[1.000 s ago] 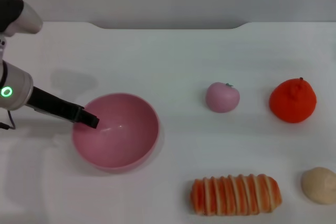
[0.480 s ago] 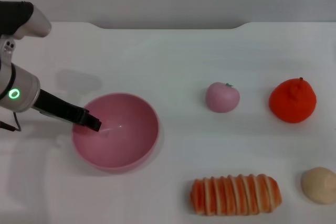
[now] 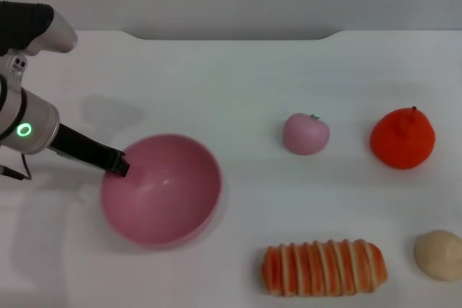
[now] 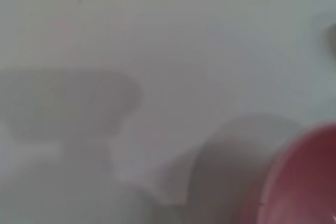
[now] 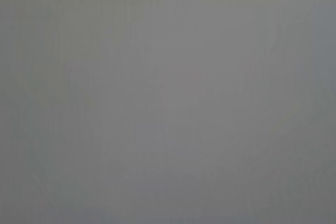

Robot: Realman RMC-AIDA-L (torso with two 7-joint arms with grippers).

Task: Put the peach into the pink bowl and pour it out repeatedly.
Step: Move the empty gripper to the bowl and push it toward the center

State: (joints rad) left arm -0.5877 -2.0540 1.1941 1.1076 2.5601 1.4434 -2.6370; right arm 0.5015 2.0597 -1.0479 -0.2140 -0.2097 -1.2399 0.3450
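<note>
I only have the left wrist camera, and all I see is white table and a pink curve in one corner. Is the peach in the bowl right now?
Observer: No. In the head view the pink bowl is empty.
Operator: Then where is the peach?
Observer: The peach sits on the table to the robot's right of the bowl, well apart from it, with an orange fruit farther right.
Operator: And where is my left gripper?
Observer: The left gripper is at the bowl's left rim. I cannot tell whether it is clamped on it. The right arm does not show in the head view.
</note>
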